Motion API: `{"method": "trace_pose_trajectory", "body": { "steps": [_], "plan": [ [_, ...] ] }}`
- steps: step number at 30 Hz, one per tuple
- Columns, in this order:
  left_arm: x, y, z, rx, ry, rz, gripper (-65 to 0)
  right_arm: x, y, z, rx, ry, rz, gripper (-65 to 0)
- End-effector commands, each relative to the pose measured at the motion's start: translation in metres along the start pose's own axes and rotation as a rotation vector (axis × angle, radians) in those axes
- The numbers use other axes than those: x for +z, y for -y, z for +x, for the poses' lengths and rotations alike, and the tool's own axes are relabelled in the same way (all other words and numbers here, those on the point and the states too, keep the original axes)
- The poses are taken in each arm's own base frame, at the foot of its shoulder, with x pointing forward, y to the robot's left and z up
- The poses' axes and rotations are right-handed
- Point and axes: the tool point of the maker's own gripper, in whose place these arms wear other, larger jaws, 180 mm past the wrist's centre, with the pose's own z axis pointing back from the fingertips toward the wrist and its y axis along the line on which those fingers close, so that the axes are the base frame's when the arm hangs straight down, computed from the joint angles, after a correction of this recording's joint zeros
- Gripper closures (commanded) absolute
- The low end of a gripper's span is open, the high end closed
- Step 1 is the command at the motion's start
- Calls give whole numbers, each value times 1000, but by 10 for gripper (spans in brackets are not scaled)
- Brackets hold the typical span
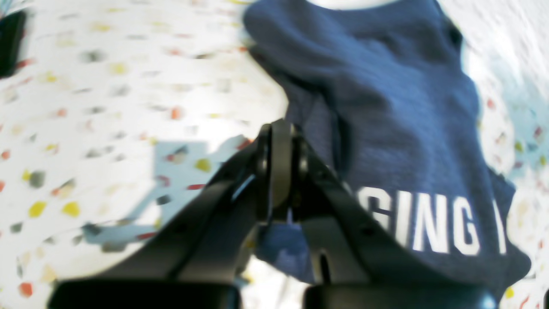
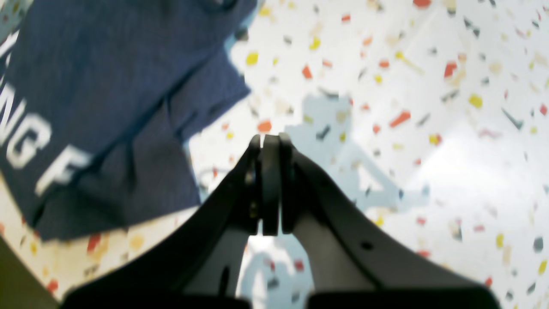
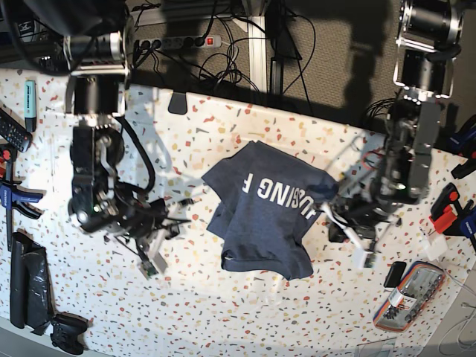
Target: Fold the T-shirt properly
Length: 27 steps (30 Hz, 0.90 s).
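The T-shirt (image 3: 264,212), dark slate-blue, lies bunched and partly folded mid-table, and its white lettering (image 1: 433,223) faces up. My left gripper (image 1: 279,128) is shut over the shirt's right edge (image 3: 332,202). Blue cloth shows between and under its fingers, but it isn't pinched there. The shirt lies in folds past that gripper (image 1: 386,107). My right gripper (image 2: 269,139) is shut on nothing. It hangs over bare speckled tabletop, right of a shirt corner (image 2: 120,128) in its wrist view and well left of the shirt (image 3: 175,227) in the base view.
A black bag (image 3: 28,286) lies at the table's front left. An orange-rimmed case (image 3: 409,301) sits front right, and a red clamp (image 3: 445,212) lies at the right edge. A marker (image 3: 28,97) and tools line the left side. Cables and a power strip (image 3: 186,41) run along the back.
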Motion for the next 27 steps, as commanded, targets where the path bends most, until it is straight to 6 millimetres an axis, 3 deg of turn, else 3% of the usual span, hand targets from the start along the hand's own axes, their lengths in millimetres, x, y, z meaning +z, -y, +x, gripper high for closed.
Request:
{"method": "trace_pose_trajectory", "body": {
  "steps": [1,5,11,15,22,27],
  "plan": [
    [7,-7,26,1,73,-10,0,13,11,16,3,61,-31,0],
    [22,-32,27,33,78,-29,0,44,25,-11,-99,106,-70,0],
    [46,-74,1,117,46,19,0,110,45,-53,-237,173,-178,0],
    [63,-97,-26,161,-1,66,0,151,52,-85,-276,154,-267,0],
    [103,-125,-74,284,-33,91,0,209,59,-159,-420,56,-375,0],
    [137,-135,-118,338,-75,99,0,247,56,-207,-555,28,-467,0]
  ]
}}
